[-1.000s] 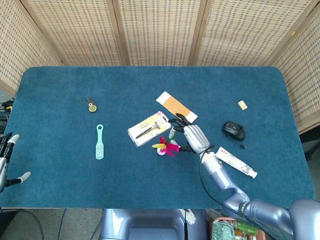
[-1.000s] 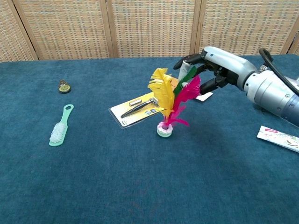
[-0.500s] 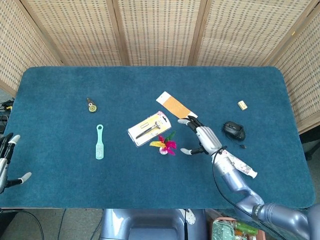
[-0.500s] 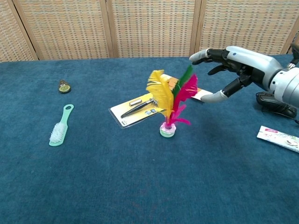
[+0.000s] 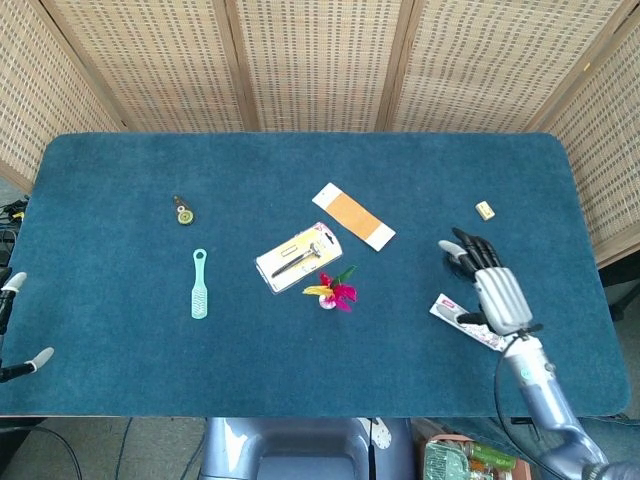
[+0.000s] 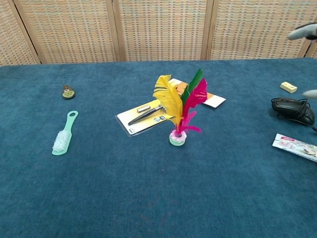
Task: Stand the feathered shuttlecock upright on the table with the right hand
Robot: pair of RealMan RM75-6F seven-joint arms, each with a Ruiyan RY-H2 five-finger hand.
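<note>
1. The feathered shuttlecock with yellow, pink and green plumes [image 6: 179,111] is being seen upright on its round pale base, near the middle of the blue carpeted worktop [image 5: 150,340], just beside the near corner of the flat carded razor pack [image 5: 299,257]. Nothing is touching it in either view.

2. The right hand [image 5: 495,288] is being shown well apart from the shuttlecock, over the right part of the worktop, with its fingers spread and nothing held. It is lying above the white toothpaste tube [image 6: 295,147] and in front of the black computer mouse (mostly hidden in the head view, plain in the chest view) [image 6: 293,110].

3. Judged from this arrangement, the task is being read as done: the base is sitting flat and the feathers are pointing up, so no support is being needed, which is probably why the right hand is empty and clear of it.

4. The left hand [image 5: 18,330] is being glimpsed only at the left edge of the head view, its fingers reaching in over the worktop; its state cannot be told from so little.

5. A mint-green plastic brush [image 6: 63,135] is lying far to the left, taking no part.
</note>
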